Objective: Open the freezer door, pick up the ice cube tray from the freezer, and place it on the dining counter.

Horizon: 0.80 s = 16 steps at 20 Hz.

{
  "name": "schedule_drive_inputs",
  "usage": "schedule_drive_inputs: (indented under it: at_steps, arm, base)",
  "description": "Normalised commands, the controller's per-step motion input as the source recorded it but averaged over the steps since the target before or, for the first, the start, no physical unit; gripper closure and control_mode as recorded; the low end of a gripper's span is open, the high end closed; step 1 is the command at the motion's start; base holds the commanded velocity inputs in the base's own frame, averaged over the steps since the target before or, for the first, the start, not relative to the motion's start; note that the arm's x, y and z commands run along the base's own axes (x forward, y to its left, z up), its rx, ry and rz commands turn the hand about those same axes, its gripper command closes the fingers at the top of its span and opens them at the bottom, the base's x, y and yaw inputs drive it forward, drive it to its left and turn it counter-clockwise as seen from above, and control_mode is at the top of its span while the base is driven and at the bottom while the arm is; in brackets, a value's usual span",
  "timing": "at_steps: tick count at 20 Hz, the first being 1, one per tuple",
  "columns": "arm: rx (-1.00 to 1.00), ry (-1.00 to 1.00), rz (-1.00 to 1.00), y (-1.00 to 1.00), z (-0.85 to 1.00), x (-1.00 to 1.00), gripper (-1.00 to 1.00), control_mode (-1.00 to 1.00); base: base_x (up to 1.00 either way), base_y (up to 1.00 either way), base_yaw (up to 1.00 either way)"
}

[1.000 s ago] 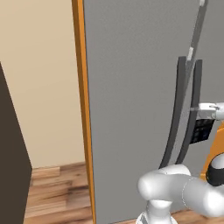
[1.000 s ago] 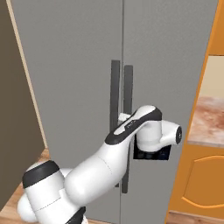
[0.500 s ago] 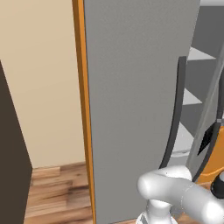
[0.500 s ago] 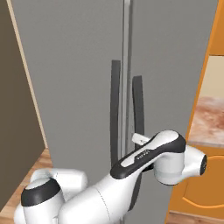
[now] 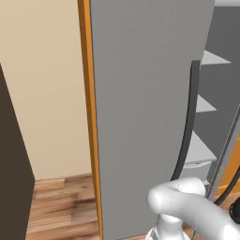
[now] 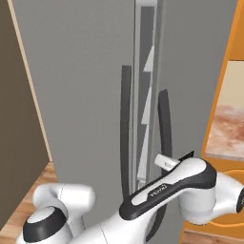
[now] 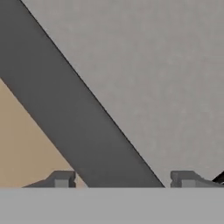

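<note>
Since the last frame your freezer [image 6: 81, 76] right door [image 6: 195, 71] has swung further out, widening the gap onto the light grey shelves [image 5: 202, 150]. Nearest you, the fingers [image 7: 62, 178] stand apart, astride the dark diagonal handle [image 7: 78, 118] without visibly touching it. Beyond it lies the grey door face. You cannot see the ice cube tray from here.

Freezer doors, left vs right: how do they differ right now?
The left door sits shut and flush; the right door is swung ajar, leaving a gap that shows light grey shelves. The left door's handle is free, while the right door's handle has the arm's hand low beside it. Both are matte grey with long dark curved handles.
</note>
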Motion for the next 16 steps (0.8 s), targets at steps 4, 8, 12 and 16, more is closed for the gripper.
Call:
schedule_drive_inputs:
  at_steps: [4, 8, 12, 16]
  arm:
    - [0.0, 0.15, -0.22, 0.0, 0.56, -1.0, -1.0, -1.0]
    - [-0.03, 0.18, -0.25, 0.0, 0.41, -1.0, -1.0, -1.0]
    - [-0.14, 0.21, -0.19, -0.2, 0.24, -0.93, -1.0, -1.0]
    - [-0.1, 0.2, -0.1, -0.77, 0.03, -0.99, -1.0, -1.0]
  base:
    - [0.0, 0.0, 0.0]
    - [0.0, 0.0, 0.0]
    - [0.0, 0.0, 0.0]
    - [0.0, 0.0, 0.0]
